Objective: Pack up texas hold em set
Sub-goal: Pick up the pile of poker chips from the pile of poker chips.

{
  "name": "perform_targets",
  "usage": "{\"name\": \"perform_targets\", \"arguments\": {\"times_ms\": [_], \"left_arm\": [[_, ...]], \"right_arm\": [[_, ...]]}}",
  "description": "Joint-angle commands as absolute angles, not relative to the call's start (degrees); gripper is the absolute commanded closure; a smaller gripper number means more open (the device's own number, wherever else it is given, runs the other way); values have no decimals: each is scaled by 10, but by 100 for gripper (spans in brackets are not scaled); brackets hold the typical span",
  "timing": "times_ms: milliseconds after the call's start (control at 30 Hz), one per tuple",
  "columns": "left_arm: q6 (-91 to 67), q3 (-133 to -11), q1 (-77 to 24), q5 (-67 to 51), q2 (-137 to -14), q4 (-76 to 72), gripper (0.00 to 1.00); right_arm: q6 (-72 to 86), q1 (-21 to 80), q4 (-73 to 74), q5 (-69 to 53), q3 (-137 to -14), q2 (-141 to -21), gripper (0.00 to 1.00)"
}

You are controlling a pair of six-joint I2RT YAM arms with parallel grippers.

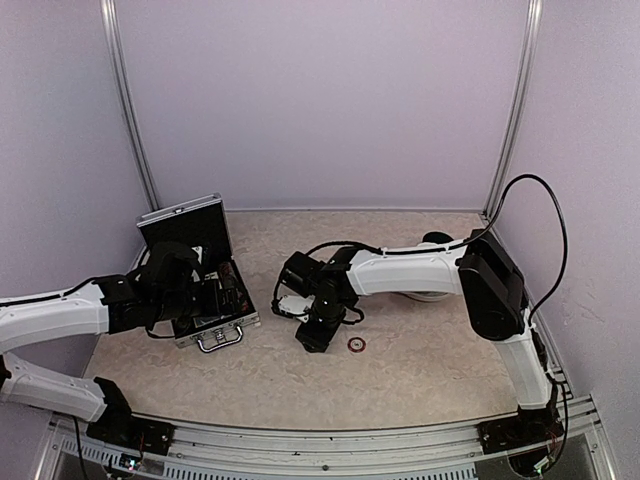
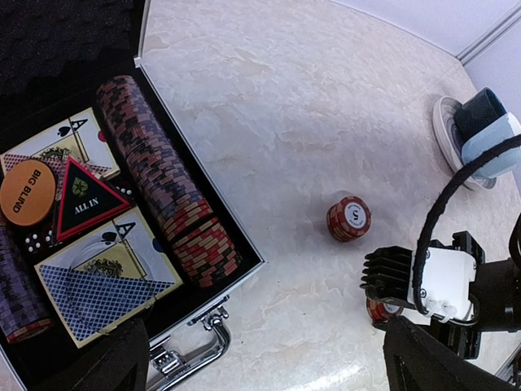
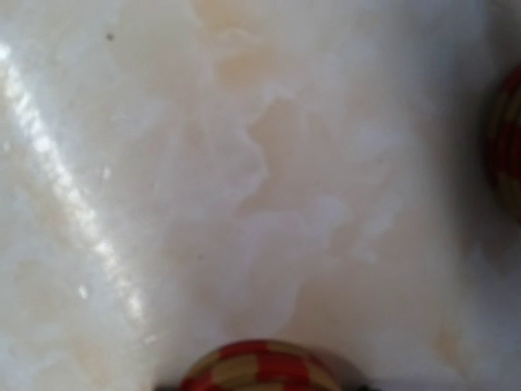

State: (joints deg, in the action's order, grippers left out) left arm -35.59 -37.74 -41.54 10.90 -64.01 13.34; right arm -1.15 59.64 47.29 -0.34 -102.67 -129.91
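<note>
The silver briefcase (image 1: 215,332) (image 2: 213,324) lies open at the left. Its black lining holds rows of red-and-white poker chips (image 2: 163,179), two card boxes (image 2: 102,281), a black triangular marker (image 2: 83,198), an orange disc (image 2: 27,191) and tiny dice (image 2: 34,241). My left gripper (image 1: 218,297) (image 2: 269,375) hovers open over the case's front edge, holding nothing. My right gripper (image 1: 312,338) points down at the table, over a short chip stack (image 2: 381,310) (image 3: 260,368). Its fingers are in view. Another chip stack (image 2: 349,218) stands loose on the table, and one chip (image 1: 356,345) lies to the right.
A grey-blue cup (image 2: 487,122) on a round saucer (image 1: 432,294) stands at the back right, partly behind the right arm. The right arm's cable (image 2: 444,212) loops across the left wrist view. Walls close in at the back and both sides.
</note>
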Motion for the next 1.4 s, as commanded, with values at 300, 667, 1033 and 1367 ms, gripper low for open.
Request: {"name": "perform_targets", "arguments": {"times_ms": [300,667,1033,1367], "left_arm": [[-349,-367,-409,102,-629,127,1],[-347,-358,-409,94,-618,111,1],[-382,-336,-408,65,-632,64,1],[-489,-273,-391,-64,-638,-71,2]], "right_arm": [[-45,603,496,8,-996,-1314,58],[-62,592,461,-21,-978,-1257,73],[-75,585,460,-28,-973,-1201,74],[-85,584,449,-62,-988,-1153,74]]}}
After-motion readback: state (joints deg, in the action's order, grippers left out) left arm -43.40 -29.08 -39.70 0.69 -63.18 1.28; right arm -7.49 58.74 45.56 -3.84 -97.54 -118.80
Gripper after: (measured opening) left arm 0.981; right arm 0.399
